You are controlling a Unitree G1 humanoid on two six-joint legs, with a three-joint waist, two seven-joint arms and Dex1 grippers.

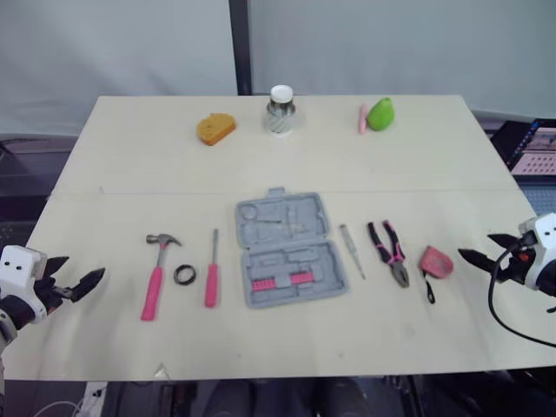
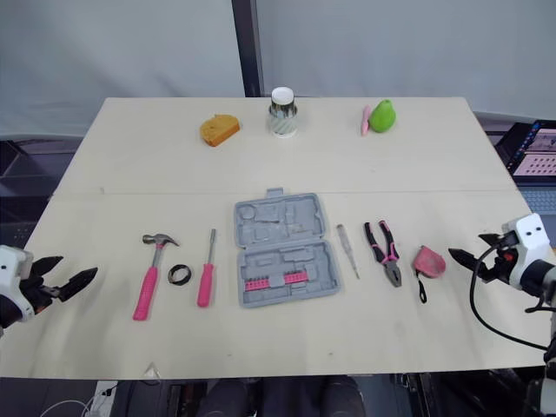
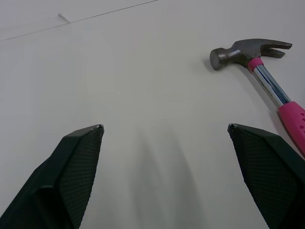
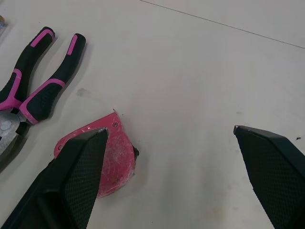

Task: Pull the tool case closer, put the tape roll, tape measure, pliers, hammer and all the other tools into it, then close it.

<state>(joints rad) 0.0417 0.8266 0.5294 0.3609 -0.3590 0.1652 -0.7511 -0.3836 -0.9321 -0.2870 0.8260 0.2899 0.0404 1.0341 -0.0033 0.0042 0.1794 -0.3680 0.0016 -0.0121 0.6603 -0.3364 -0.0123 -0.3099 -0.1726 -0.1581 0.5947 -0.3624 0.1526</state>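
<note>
Nothing packed: open grey plastic tool case is left mid-table, pink-handled hammer & black tape roll at its 9 o'clock, pink-black pliers & pink tape measure at 3; left gripper, right gripper spread, empty.

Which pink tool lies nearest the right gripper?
The pink tape measure, lying just beside the open right gripper; the pliers, pink-handled screwdriver and hammer lie farther toward the robot's left.

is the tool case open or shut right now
Open. The tool case lies spread flat, and the moulded slots of both halves face up.
</note>
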